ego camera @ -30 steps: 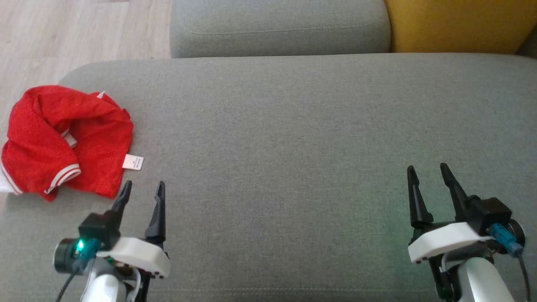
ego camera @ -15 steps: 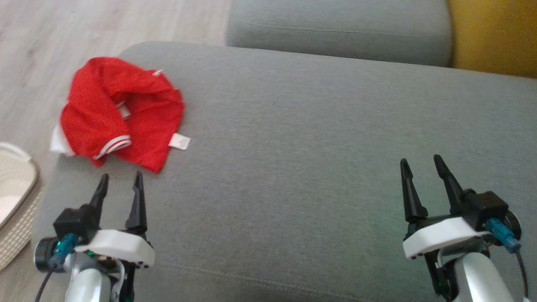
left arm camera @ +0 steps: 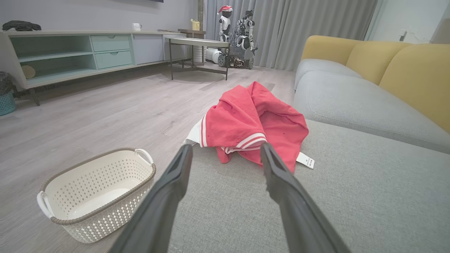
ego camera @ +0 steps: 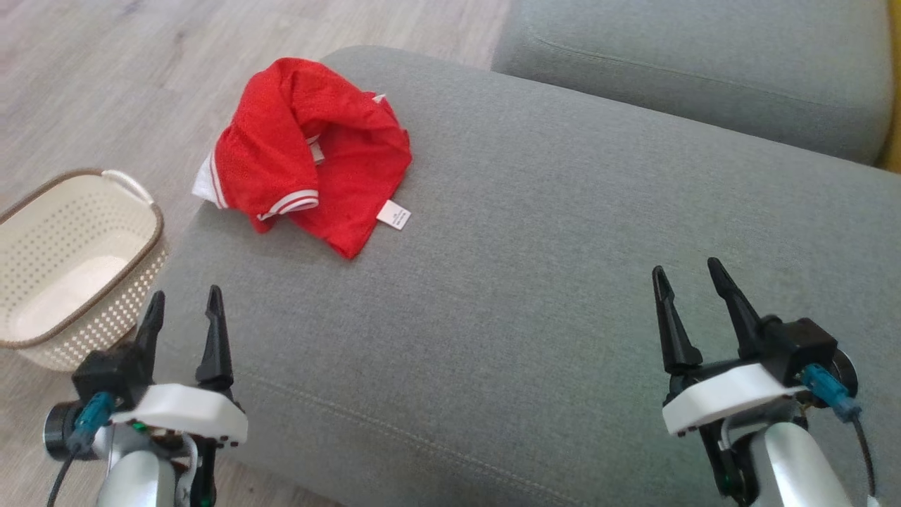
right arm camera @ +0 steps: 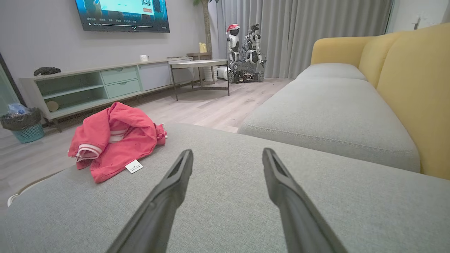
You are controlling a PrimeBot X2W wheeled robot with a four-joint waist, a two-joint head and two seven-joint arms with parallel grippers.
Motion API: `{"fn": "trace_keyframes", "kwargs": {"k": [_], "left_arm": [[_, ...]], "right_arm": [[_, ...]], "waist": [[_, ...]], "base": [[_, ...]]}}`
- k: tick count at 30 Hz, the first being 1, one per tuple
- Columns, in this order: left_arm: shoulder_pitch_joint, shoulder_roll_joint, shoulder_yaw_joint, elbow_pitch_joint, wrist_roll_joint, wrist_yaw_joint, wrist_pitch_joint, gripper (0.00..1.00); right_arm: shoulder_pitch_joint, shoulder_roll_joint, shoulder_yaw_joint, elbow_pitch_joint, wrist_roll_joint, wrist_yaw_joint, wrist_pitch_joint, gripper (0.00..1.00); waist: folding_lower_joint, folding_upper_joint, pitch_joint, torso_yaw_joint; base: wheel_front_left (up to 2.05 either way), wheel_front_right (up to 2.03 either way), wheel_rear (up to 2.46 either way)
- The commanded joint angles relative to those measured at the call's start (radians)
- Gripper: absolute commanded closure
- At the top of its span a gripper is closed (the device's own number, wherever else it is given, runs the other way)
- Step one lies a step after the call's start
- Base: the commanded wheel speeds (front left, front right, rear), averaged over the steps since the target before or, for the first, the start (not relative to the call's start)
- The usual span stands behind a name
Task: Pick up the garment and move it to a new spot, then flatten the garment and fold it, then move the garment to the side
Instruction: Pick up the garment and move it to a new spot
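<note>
- Head view: the red garment [ego camera: 310,155] is seen crumpled at the far left corner of the grey seat cushion [ego camera: 563,246], with a white-trimmed part hanging over the left edge and its white label [ego camera: 393,215] lying on the cushion. The left gripper [ego camera: 186,294] is held released and empty at the near left edge, apart from the garment. The right gripper [ego camera: 686,267] is likewise parted and empty near the near right edge. A pale basket [ego camera: 158,232] stands on the floor beside the left edge.
- Left wrist view: the garment is framed between the spread fingers, ahead of them and untouched.
- Right wrist view: the garment is shown far off to the left, well apart from the open fingers.
- Risk, as judged: because the garment overhangs the left edge, it could be pushed off towards the floor or basket by a nudge in place of a clean pinch. If only one layer or the label were caught, it would be lifted bunched.
- Against the earlier head pictures: the whole picture has shifted, so the camera has turned. The basket has come into view. The garment's heap looks unchanged, and both grippers are as open as before.
</note>
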Motion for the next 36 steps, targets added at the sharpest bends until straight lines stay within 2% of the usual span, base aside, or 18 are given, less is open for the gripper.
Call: {"fn": "trace_keyframes", "kwargs": {"k": [1, 16, 26, 30, 36], "left_arm": [[-0.047, 0.006, 0.037, -0.032, -0.001, -0.001, -0.012, 0.0], [-0.058, -0.003, 0.044, -0.03, 0.016, -0.008, -0.012, 0.0], [-0.193, -0.01, 0.075, -0.008, -0.004, -0.015, -0.012, 0.0], [-0.293, -0.012, 0.111, 0.059, -0.043, -0.026, -0.012, 0.0], [-0.481, 0.03, 0.139, 0.309, -0.101, -0.058, -0.012, 0.0]], "right_arm": [[-0.03, -0.003, 0.024, -0.035, 0.003, -0.001, -0.003, 0.0], [-0.039, -0.003, 0.026, -0.04, 0.008, -0.001, 0.006, 0.0], [-0.099, -0.003, 0.026, -0.102, -0.029, -0.001, 0.052, 0.0], [-0.133, -0.003, 0.022, -0.135, -0.056, -0.001, 0.076, 0.0], [-0.177, -0.003, 0.018, -0.169, -0.08, -0.001, 0.097, 0.0]], "waist": [[0.0, 0.0, 0.001, 0.01], [0.0, 0.0, 0.019, 0.001], [0.0, 0.0, 0.171, -0.048], [0.0, 0.0, 0.249, -0.065], [0.0, 0.0, 0.329, -0.084]], "base": [[0.0, 0.0, 0.0], [0.0, 0.0, 0.0], [0.0, 0.0, 0.0], [0.0, 0.0, 0.0], [0.0, 0.0, 0.0]]}}
